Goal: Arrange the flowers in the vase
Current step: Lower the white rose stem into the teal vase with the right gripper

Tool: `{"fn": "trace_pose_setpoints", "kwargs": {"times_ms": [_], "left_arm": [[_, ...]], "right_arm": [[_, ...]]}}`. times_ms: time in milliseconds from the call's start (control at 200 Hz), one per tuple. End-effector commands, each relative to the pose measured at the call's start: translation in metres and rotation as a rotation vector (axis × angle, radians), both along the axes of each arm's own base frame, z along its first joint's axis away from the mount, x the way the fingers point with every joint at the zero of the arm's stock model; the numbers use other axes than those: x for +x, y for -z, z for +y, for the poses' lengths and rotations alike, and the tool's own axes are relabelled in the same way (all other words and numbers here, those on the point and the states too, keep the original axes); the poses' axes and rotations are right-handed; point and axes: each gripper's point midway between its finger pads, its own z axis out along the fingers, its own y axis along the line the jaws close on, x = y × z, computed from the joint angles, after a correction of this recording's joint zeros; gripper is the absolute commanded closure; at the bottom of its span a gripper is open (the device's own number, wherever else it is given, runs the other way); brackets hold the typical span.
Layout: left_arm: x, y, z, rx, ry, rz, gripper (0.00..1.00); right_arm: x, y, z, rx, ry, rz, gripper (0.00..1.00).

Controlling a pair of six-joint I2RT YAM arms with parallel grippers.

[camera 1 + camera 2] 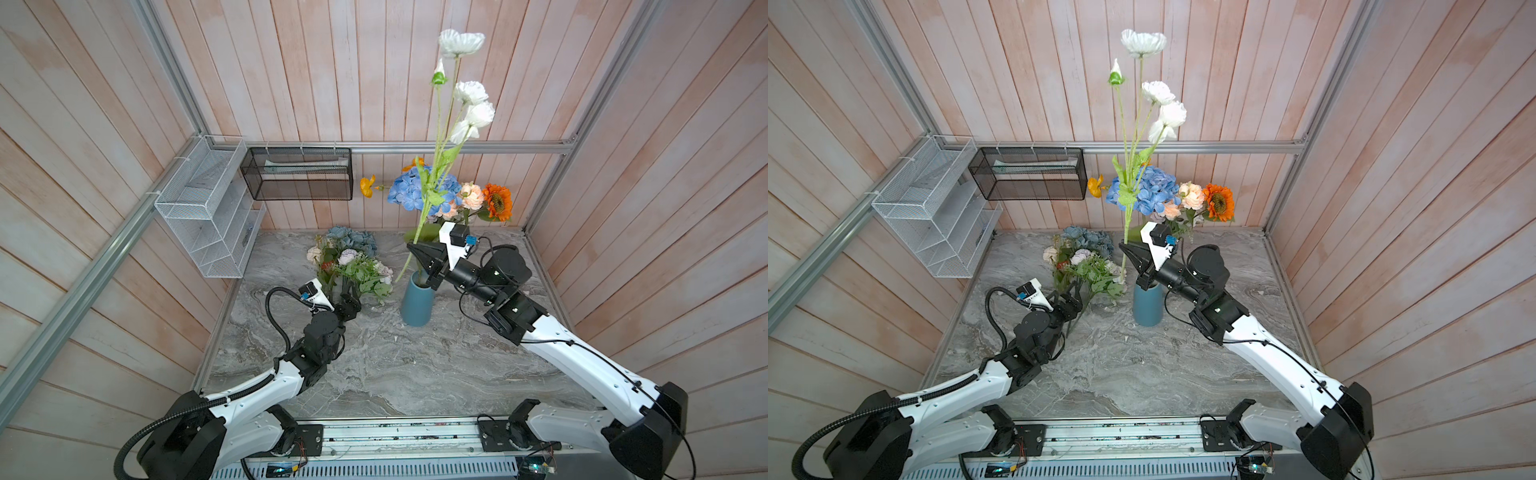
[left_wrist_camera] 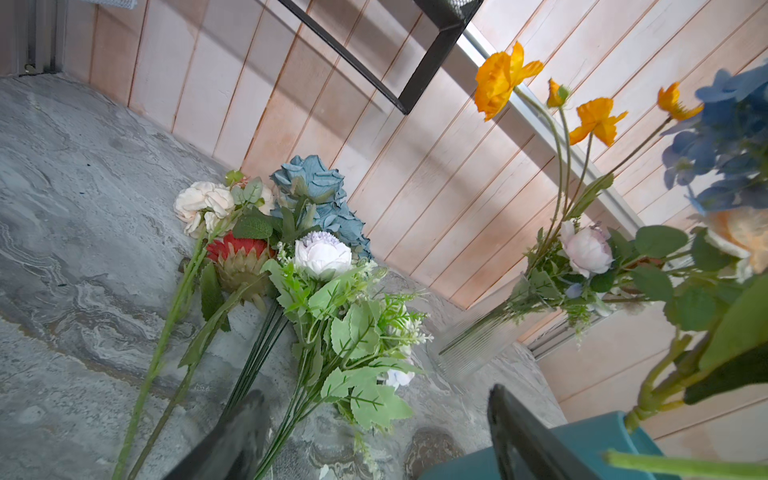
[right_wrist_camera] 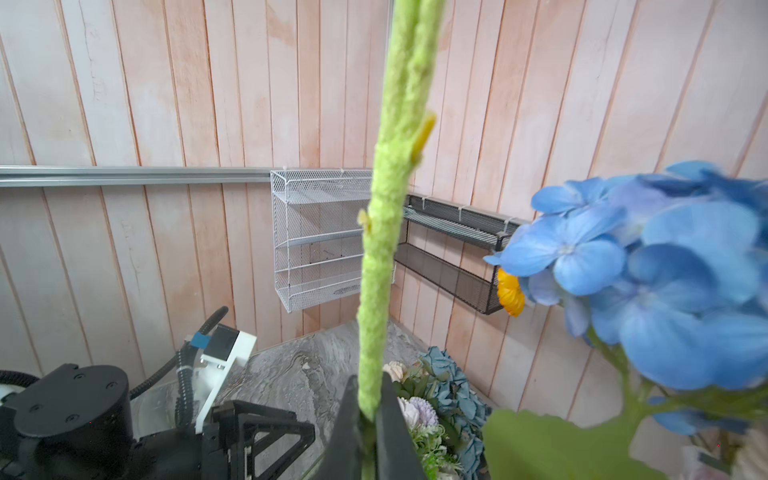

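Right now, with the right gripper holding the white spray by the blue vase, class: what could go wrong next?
1. In both top views the spray's stem seems to end left of the vase mouth; lowered so, it may miss or knock the vase.
2. The right gripper holds it low while the blooms stand high: it could swing, or topple the vase once released.

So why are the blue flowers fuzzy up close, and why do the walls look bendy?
In the right wrist view the blue hydrangea sits too near the lens, so it's soft; in both top views a wide lens fans the wall planks outward.
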Motion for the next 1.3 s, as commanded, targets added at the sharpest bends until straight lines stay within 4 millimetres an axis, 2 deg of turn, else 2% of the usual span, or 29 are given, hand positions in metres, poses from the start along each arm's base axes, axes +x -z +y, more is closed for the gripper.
{"fn": "trace_pose_setpoints", "kwargs": {"times_ms": [0,270,490,700,1015,1295], "left_arm": [[0.006,-0.002,-0.009,-0.022,0.035,0.002,0.16],[0.012,0.004,-0.016,-0.01,0.065,0.023,0.16],[0.012,0.004,-0.015,-0.008,0.067,0.028,0.16],[0.01,0.006,-0.012,-0.003,0.059,0.037,0.16],[0.01,0.006,-0.012,-0.01,0.056,0.04,0.16],[0.009,0.008,-0.012,-0.019,0.057,0.048,0.15]], "right_arm": [[-0.002,-0.018,-0.02,-0.014,0.092,-0.058,1.0],[0.002,-0.019,-0.055,0.016,0.21,-0.044,1.0],[0.016,-0.003,-0.072,0.04,0.261,0.008,1.0],[0.033,0.028,-0.079,0.06,0.281,0.077,1.0],[0.052,0.102,-0.073,0.059,0.299,0.241,1.0],[0.066,0.145,-0.072,0.06,0.331,0.339,1.0]]}}
